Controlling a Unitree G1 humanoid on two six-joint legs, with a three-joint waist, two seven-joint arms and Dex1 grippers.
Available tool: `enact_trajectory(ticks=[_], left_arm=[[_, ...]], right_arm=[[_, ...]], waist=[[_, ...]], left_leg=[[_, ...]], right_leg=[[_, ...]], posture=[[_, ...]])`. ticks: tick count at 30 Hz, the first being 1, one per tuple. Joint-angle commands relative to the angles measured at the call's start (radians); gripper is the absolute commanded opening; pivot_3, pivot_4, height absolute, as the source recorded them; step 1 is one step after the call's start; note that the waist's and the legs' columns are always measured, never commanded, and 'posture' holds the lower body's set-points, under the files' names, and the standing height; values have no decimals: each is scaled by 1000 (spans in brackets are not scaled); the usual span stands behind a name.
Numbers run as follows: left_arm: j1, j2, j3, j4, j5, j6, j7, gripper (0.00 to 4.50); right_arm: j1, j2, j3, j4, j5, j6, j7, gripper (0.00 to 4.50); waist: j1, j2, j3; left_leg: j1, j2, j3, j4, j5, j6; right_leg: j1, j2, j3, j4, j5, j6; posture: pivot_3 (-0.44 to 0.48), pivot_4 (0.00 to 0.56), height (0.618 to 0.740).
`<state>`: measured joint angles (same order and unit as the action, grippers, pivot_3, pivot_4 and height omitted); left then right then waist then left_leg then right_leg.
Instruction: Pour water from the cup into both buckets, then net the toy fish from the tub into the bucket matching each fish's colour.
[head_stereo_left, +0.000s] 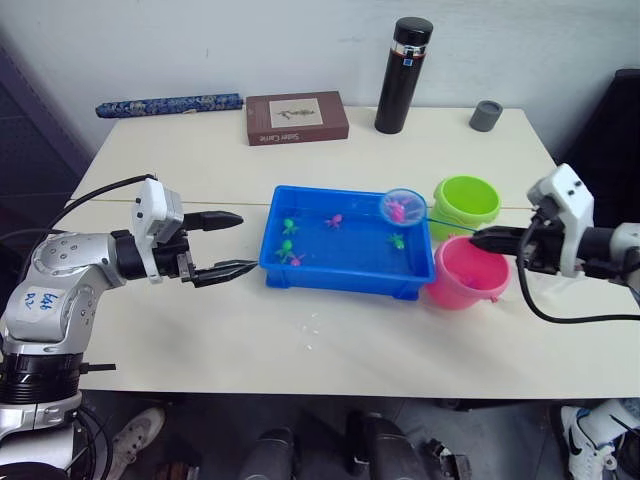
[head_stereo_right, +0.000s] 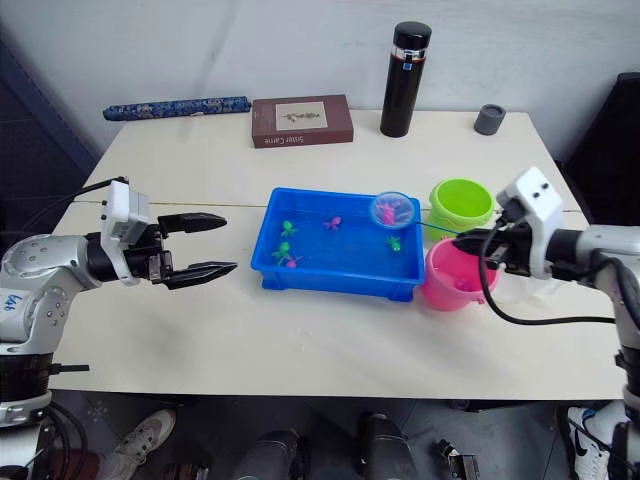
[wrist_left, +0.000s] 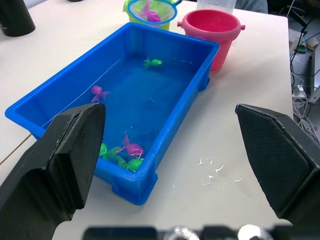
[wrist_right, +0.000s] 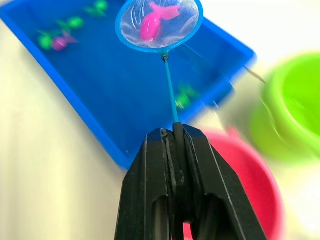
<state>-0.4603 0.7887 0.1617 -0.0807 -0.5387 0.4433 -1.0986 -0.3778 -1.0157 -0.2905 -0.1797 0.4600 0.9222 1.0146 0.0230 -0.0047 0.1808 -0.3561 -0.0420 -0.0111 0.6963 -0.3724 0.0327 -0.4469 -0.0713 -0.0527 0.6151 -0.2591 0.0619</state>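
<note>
The blue tub sits mid-table holding water and several toy fish, among them a pink fish and a green fish. My right gripper is shut on the thin handle of the net. The net hangs over the tub's far right corner with a pink fish lying in it. The lime green bucket and the pink bucket stand just right of the tub. A clear cup's edge shows to the right of the pink bucket. My left gripper is open, left of the tub.
A black flask, a small grey cup, a brown book and a blue patterned roll line the table's far side. Water drops lie on the table in front of the tub.
</note>
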Motion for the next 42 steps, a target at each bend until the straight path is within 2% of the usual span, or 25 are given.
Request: enact_trajectory(ticks=[1, 10, 13, 17, 20, 27, 35, 42], left_arm=[[-27, 0, -5, 20, 10, -32, -15, 4472], [-48, -6, -22, 59, 26, -63, -26, 4472], [-54, -9, -25, 69, 32, -69, -27, 4472], [-68, -12, -33, 95, 41, -82, -33, 4472], [-82, -18, -43, 118, 48, -93, -38, 4472], [-99, -30, -52, 142, 58, -103, -45, 4472], [-104, -27, -49, 149, 64, -101, -49, 4472], [-108, -29, -48, 154, 69, -103, -50, 4472]], right_arm=[[124, -54, -147, -20, -9, -84, 37, 0], [336, -18, -329, -39, -53, -245, -14, 0], [381, 24, -374, -60, -58, -316, -40, 0], [522, 109, -408, -111, -148, -519, -74, 0], [604, 156, -385, -113, -263, -692, -140, 0], [654, 229, -319, -11, -463, -1027, -316, 0], [659, 202, -290, 140, -641, -1349, -485, 0], [691, 155, -290, 211, -789, -1556, -618, 0]], waist=[[2, 0, 0], [2, 0, 0], [3, 0, 0], [5, 0, 0], [4, 0, 0], [-1, 0, 0], [1, 0, 0], [0, 0, 0]], left_leg=[[0, 0, 0, 0, 0, 0], [2, 0, 0, 0, 0, 0], [2, 0, 0, 0, 0, 0], [2, 0, 0, 0, 0, 0], [2, 0, 0, 1, 0, 0], [4, 0, 2, 0, 0, -1], [4, 0, 3, 1, 0, -1], [4, 0, 3, 1, 0, -1]], right_leg=[[0, 0, 0, 0, 0, 0], [1, 0, 0, 1, 0, 0], [2, 0, 0, 1, 0, 0], [2, 0, 0, 1, 0, 0], [2, 0, 0, 1, 0, 1], [2, 1, 2, 3, 0, 1], [2, 1, 3, 4, 0, 0], [2, 1, 3, 4, 0, 0]], posture=[[0, 150, 739], [0, 150, 739], [0, 150, 739], [0, 150, 739], [0, 150, 739], [0, 150, 739], [0, 150, 739], [0, 150, 739]])
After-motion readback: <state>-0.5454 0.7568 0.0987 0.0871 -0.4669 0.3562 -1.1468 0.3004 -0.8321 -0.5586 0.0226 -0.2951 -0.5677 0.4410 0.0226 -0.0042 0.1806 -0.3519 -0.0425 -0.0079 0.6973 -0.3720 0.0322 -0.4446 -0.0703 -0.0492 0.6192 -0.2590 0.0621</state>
